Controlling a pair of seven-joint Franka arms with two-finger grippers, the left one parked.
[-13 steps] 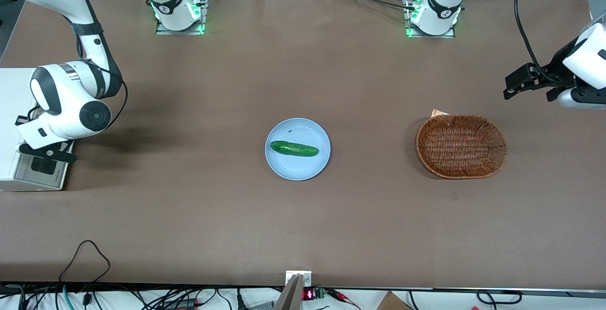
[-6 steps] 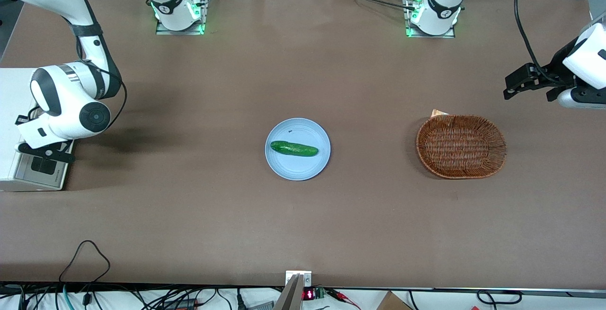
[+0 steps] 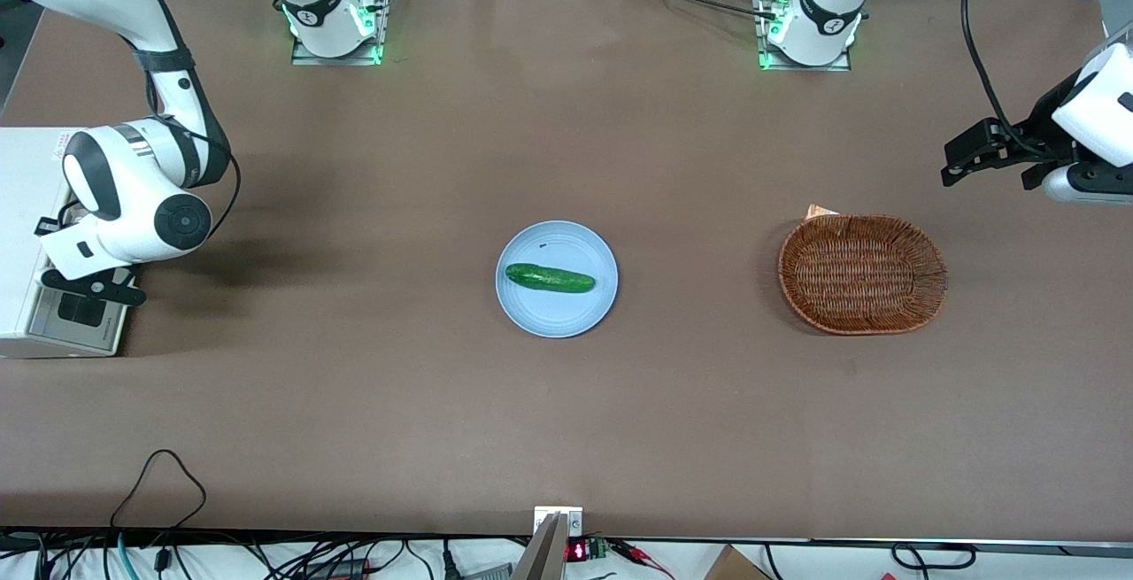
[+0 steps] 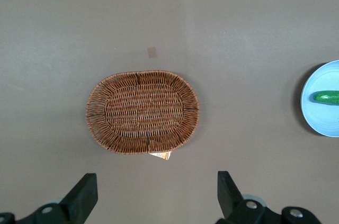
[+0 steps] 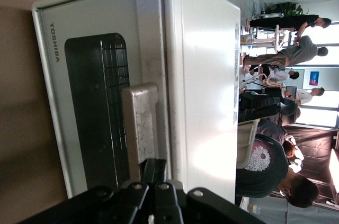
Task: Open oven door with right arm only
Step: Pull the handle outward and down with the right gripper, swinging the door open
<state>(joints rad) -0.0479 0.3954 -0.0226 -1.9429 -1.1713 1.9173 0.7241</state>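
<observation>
The off-white toaster oven [image 3: 22, 208] stands at the working arm's end of the table. Its oven door [image 3: 80, 323] looks closed; my arm hides most of it in the front view. In the right wrist view the oven door [image 5: 90, 102] lies flush against the oven body [image 5: 206, 75], with its dark glass window and silver bar handle [image 5: 140, 123]. My right gripper [image 5: 159, 168] is shut, its fingertips pressed together right beside the handle, between the handle and the oven's top edge. In the front view the gripper [image 3: 88, 283] sits against the door's front.
A light blue plate [image 3: 556, 321] with a green cucumber [image 3: 549, 278] lies mid-table. A brown wicker basket [image 3: 861, 274] lies toward the parked arm's end; it also shows in the left wrist view [image 4: 142, 112]. Cables run along the table edge nearest the front camera.
My right arm's wrist and forearm have shifted slightly toward the table's middle. The gripper stays at the door and the door looks unmoved.
</observation>
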